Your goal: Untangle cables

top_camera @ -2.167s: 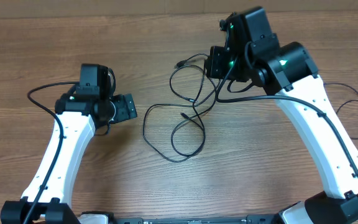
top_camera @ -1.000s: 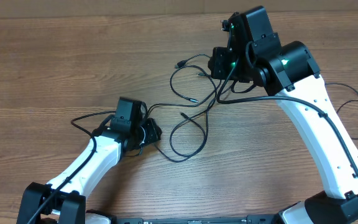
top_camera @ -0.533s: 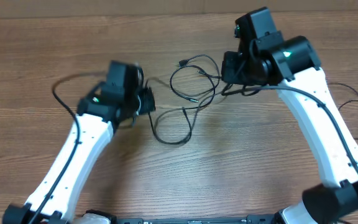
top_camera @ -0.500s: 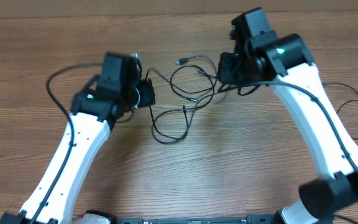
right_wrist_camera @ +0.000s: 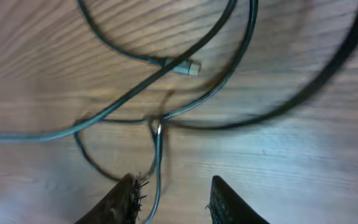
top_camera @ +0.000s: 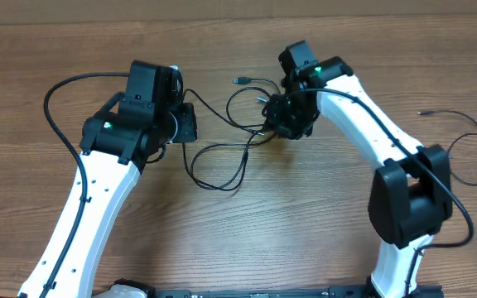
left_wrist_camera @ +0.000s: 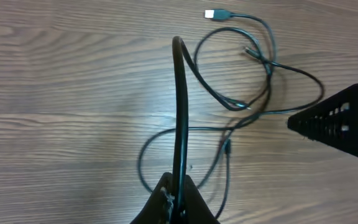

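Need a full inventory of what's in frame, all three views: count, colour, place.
table: one, brown wood grain, under everything.
cables: exact count unclear, thin, black, tangled loops mid-table between the arms.
plugs: at least two seen, silvery tips, on cable ends at the tangle's far side.
loose cord: one, black, near the table's right edge, apart from the tangle.
left arm: one, white with black joints, left side.
right arm: one, white with black joints, right side.
left tool: black, shut on a cable strand.
right tool: black, open, low over the tangle.
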Controlling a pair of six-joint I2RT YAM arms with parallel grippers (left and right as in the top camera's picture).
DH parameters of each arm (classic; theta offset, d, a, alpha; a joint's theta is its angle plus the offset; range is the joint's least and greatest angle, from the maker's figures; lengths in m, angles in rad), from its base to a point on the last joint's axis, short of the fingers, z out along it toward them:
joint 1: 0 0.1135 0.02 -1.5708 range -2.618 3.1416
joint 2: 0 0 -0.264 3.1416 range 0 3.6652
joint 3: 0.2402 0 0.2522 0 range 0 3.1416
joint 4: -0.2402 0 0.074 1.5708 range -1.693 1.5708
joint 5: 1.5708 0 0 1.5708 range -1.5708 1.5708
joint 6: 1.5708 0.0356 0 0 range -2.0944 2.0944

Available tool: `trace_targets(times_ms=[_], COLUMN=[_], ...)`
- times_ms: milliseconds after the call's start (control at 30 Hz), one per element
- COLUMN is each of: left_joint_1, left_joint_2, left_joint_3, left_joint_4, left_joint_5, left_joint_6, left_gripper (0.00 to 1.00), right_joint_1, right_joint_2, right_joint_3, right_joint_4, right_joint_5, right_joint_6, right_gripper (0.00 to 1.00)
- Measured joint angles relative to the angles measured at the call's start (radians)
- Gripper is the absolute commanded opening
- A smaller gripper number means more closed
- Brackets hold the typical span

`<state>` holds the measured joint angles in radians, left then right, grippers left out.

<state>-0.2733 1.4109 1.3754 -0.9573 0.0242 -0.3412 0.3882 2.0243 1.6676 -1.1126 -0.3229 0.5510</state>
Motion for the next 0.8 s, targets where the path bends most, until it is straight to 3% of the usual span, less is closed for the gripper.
trace_targets(times_ms=[267, 533, 800], left_joint_1=[0.000, 0.000, 0.000], left_joint_2=[0.000, 0.000, 0.000], left_joint_3=[0.000, 0.000, 0.000], left_joint_4=[-0.064, -0.065, -0.091], left_joint_5=[-0.188, -0.204, -0.193], left_joint_6=[-0.026, -0.041, -0.047], left_gripper=[0.04, 0.04, 0.04], right_joint_1=[0.002, 0.059, 0.105], right_joint_2=[0.047, 0.047, 0.053], right_joint_3=[-0.101, -0.105, -0.105], right_joint_4=[0.211, 0.256, 0.324], right_joint_5=[-0.040, -0.039, 0.075], right_joint_6=[0.150, 0.172, 0.212], right_gripper=[0.37, 0.45, 0.44])
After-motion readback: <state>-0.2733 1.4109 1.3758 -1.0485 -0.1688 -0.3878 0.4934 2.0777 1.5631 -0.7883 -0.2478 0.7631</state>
